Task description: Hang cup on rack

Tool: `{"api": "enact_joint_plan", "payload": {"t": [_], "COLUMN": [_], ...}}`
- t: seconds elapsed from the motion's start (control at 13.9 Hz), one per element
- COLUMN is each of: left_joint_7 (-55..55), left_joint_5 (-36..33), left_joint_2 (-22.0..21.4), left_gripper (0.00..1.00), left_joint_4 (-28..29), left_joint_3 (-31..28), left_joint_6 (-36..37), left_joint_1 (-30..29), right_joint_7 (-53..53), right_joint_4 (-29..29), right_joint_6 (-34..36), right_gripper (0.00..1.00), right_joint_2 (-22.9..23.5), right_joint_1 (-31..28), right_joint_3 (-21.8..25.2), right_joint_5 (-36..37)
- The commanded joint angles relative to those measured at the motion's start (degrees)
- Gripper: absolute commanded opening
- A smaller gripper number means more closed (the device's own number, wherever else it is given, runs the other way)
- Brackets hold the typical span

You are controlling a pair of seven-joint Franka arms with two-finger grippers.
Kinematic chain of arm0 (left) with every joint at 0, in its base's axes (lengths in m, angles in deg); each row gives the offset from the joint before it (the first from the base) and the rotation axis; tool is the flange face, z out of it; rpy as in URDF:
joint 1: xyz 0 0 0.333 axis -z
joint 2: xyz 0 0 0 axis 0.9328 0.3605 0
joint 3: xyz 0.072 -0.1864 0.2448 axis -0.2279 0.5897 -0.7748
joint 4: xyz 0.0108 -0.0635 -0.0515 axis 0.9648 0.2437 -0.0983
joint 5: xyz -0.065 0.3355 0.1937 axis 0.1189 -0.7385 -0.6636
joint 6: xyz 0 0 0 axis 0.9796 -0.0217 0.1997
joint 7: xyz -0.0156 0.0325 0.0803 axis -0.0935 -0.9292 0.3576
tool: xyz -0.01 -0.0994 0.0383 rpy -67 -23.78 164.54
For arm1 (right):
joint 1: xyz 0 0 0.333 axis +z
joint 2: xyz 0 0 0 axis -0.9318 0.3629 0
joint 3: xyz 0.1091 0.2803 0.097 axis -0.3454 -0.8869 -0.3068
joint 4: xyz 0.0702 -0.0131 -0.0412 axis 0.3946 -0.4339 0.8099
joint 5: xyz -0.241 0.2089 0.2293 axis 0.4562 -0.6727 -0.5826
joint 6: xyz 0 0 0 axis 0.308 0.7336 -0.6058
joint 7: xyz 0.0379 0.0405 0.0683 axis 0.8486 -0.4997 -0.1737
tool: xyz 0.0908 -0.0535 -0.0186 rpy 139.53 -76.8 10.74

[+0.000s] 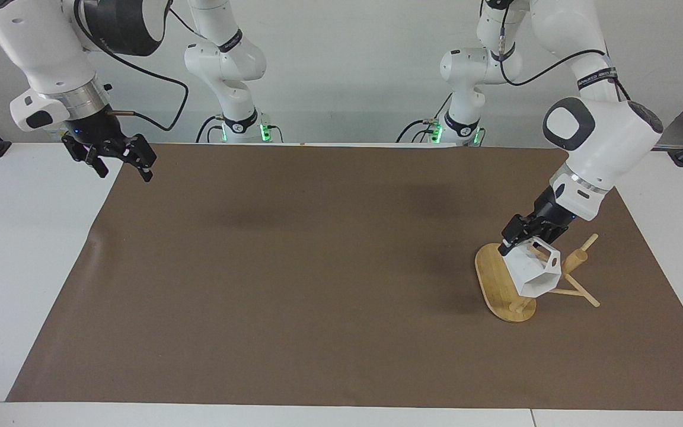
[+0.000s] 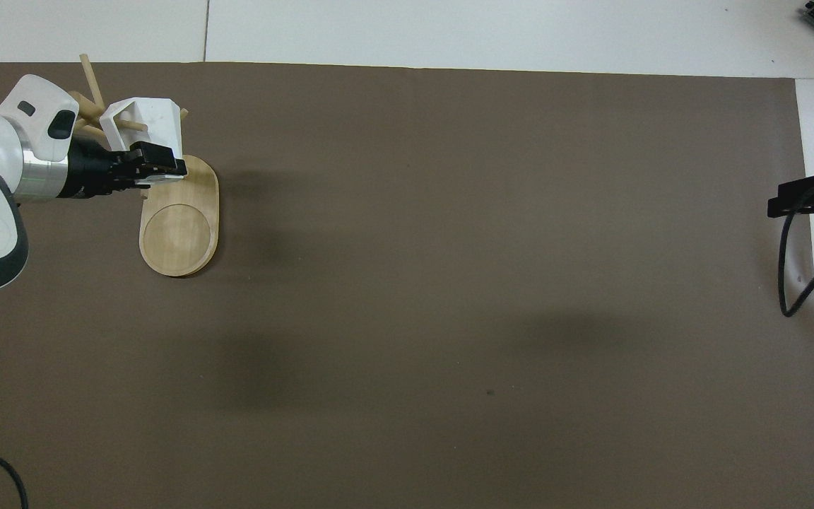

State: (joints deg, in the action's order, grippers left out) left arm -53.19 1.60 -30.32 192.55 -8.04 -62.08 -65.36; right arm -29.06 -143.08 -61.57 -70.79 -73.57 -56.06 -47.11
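The white faceted cup (image 1: 532,273) hangs tilted in my left gripper (image 1: 514,238), over the bamboo rack (image 1: 497,283). The gripper holds the cup across its body. The cup's angular loop handle lies against the rack's slanting post (image 1: 573,261). In the overhead view a thin peg (image 2: 131,126) shows in the opening of the cup's handle, just ahead of the left gripper (image 2: 160,164). I cannot tell whether the peg passes through the handle's hole. My right gripper (image 1: 119,160) is open and empty, and waits in the air over the mat's edge at the right arm's end.
A brown mat (image 1: 318,267) covers the white table (image 1: 15,249). The rack's oval base (image 2: 179,226) sits near the left arm's end of the mat. A black cable (image 2: 795,283) hangs from the right gripper (image 2: 806,198).
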Motion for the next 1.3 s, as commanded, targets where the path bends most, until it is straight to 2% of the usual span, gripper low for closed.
{"api": "enact_joint_plan", "payload": {"t": [0.0, 0.07, 0.14, 0.22, 0.5, 0.65, 0.86, 1.08, 1.22], "left_joint_7": [0.77, 0.77, 0.77, 0.77, 0.42, 0.68, 3.04, 5.16, 5.25], "left_joint_5": [0.76, 0.76, 0.76, 0.76, 0.06, -1.07, -11.61, -13.03, -19.85], "left_joint_2": [-0.73, -0.81, -0.81, -0.81, -4.14, -6.42, -10.29, -14.51, -14.18], "left_gripper": [0.14, 0.42, 0.88, 1.0, 1.0, 1.0, 1.0, 1.0, 1.0], "left_joint_4": [0.41, 0.06, -0.29, -0.73, -0.38, 0.14, 1.55, 4.89, 2.53], "left_joint_3": [0.33, 0.33, 0.33, 0.24, -0.02, -0.38, -0.29, -0.38, -0.2], "left_joint_6": [1.92, 2.8, 3.76, 4.21, 4.65, 7.71, 11.93, 12.56, 13.43], "left_joint_1": [-0.78, -0.87, -1.05, -1.14, -2.45, -2.98, -3.86, -4.65, -3.95], "right_joint_7": [-0.96, -0.96, -0.96, -0.96, -0.96, -0.96, -0.96, -0.96, -0.96], "right_joint_4": [-0.61, -0.61, -0.61, -0.61, -0.61, -0.61, -0.7, -0.61, -0.61], "right_joint_6": [-0.11, -0.11, -0.03, 0.06, 0.24, 0.24, 0.41, 0.41, 0.41], "right_gripper": [1.0, 1.0, 1.0, 1.0, 1.0, 1.0, 1.0, 1.0, 1.0], "right_joint_2": [-0.9, -0.9, -0.9, -0.9, -0.9, -0.9, -0.99, -0.99, -0.99], "right_joint_1": [0.01, 0.01, -0.08, 0.01, 0.01, 0.1, 0.1, 0.1, 0.1], "right_joint_3": [-0.32, -0.5, -0.5, -0.5, -0.5, -0.5, -0.5, -0.5, -0.5], "right_joint_5": [0.45, 0.37, 0.28, 0.28, 0.28, 0.36, 0.28, 0.36, 0.28]}}
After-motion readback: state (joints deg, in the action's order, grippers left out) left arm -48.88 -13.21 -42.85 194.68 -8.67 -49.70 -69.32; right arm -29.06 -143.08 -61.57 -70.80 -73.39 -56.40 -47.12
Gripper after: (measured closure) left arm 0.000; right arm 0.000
